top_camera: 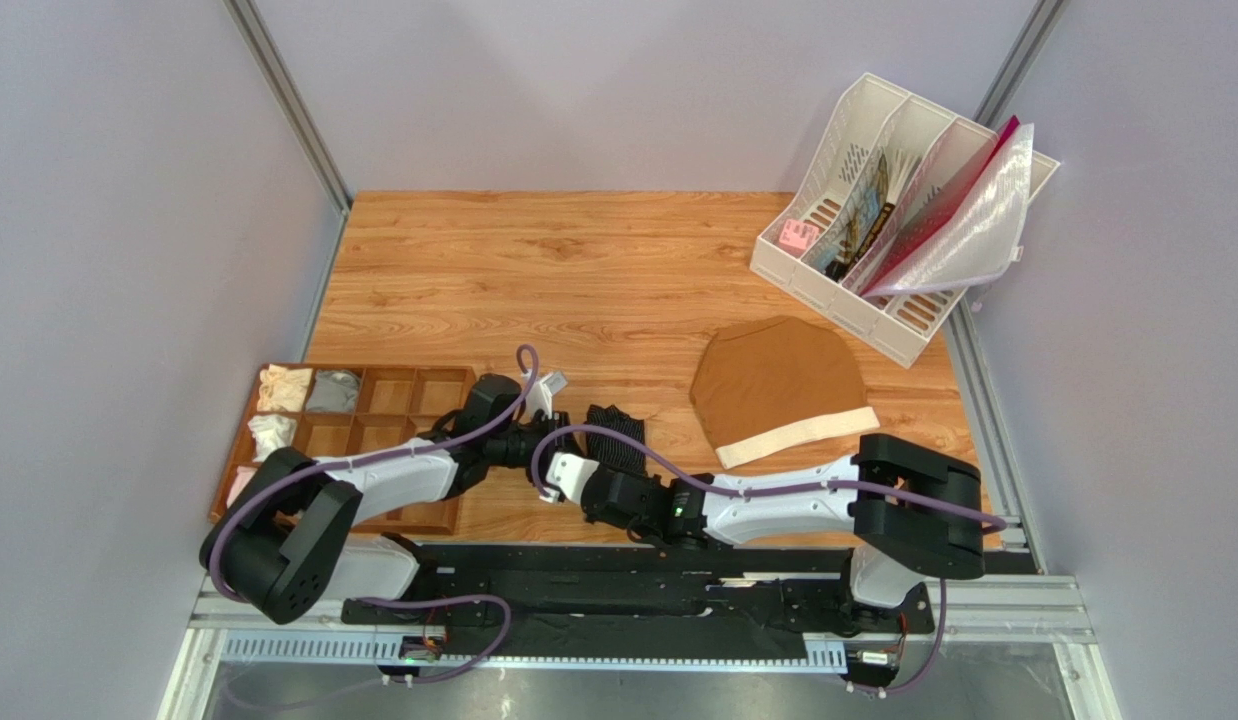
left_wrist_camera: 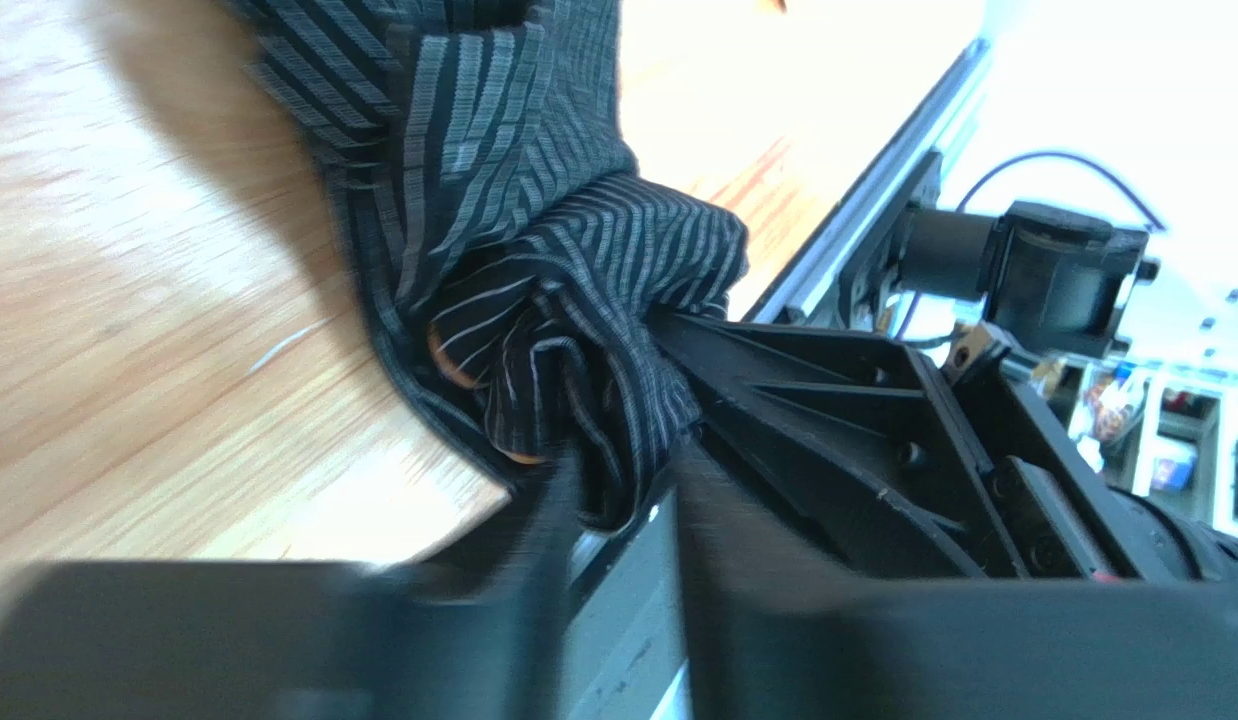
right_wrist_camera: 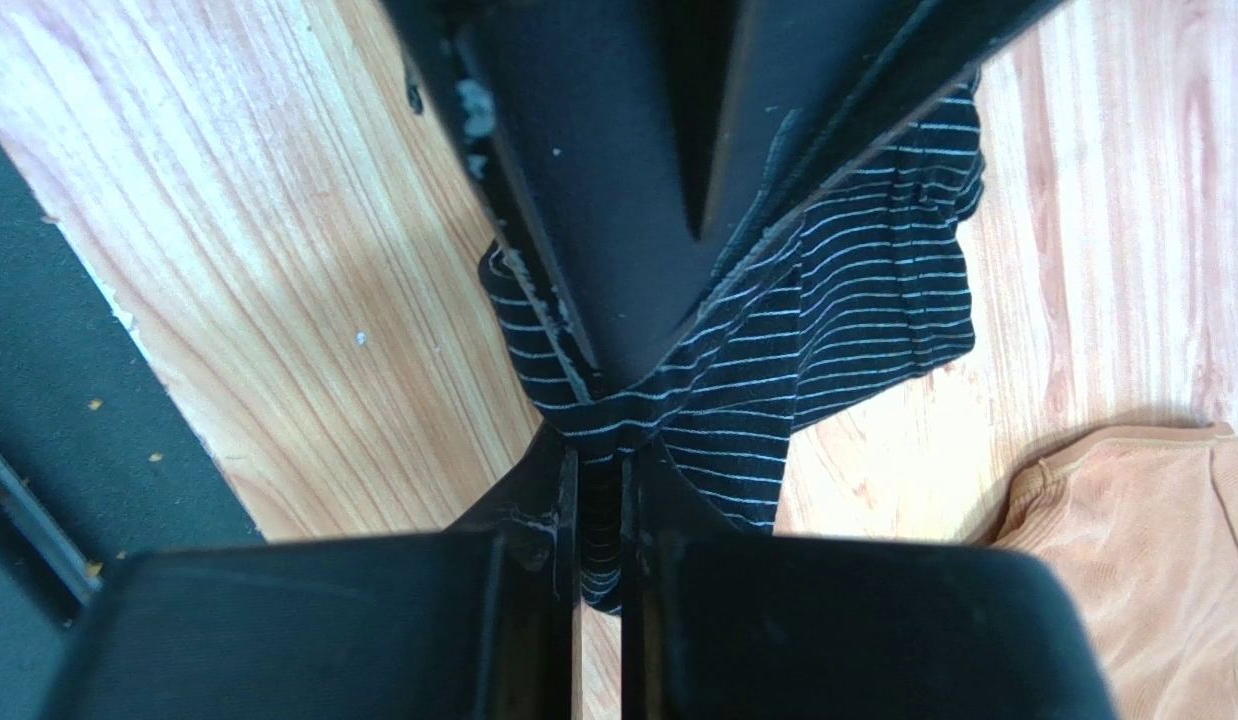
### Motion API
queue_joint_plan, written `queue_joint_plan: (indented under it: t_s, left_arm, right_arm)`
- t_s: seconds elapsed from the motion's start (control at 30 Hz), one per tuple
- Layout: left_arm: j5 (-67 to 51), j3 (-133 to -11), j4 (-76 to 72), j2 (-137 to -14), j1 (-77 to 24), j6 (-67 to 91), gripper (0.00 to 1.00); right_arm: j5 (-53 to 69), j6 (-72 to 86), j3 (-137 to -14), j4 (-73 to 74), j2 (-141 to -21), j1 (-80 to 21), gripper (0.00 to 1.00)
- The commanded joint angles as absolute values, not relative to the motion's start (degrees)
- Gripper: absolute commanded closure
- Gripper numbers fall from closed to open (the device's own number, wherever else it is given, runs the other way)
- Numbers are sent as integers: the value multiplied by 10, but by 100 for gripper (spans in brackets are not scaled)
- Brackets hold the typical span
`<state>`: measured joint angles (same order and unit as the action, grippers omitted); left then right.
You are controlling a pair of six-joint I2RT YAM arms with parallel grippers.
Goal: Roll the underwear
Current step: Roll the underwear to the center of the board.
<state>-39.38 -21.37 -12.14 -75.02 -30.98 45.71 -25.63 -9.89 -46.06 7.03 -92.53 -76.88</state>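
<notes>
Left pincer letting go of the underwear, right pincer nipping the same bunch, cloth trailing ahead of both across the worktop. Soft, light, floppy: hold the rolled fold, or it'll likely unfurl.

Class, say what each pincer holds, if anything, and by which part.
Only the right pincer holds the underwear, by a gathered edge; the left pincer is letting go of a bunched fold. Which part of the garment each fold is cannot be told.

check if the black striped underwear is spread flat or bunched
Bunched up: the black pale-striped fabric underwear is gathered in crumpled folds, pinched by the right end effector.
</notes>
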Motion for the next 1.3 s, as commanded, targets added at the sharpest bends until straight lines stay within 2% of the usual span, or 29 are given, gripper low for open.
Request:
queue_joint_plan:
  t_s: [0.0,0.07,0.23,0.3,0.57,0.87,0.93,1.17,1.27]
  left_arm:
    - [-385,-211,-70,-710,-285,440,54]
    - [-353,-217,-27,-689,-281,425,48]
    - [-286,-229,24,-666,-280,408,43]
    - [-282,-223,4,-672,-279,414,40]
    - [-305,-208,-132,-729,-279,440,39]
    - [-311,-186,-212,-773,-279,423,39]
    - [-318,-186,-223,-779,-279,417,40]
    - [-352,-178,-267,-796,-280,381,69]
    - [-370,-173,-278,-803,-280,369,72]
  right_arm:
    - [-207,-84,-506,150,-920,-761,100]
    - [-194,-79,-519,182,-923,-760,100]
    - [-159,-64,-546,235,-927,-760,100]
    - [-137,-60,-549,241,-925,-761,100]
    - [-97,-53,-576,284,-940,-762,100]
    - [12,-61,-619,310,-945,-744,100]
    - [43,-65,-630,319,-949,-737,100]
    - [119,-83,-662,340,-974,-686,100]
    - [138,-90,-672,340,-986,-665,100]
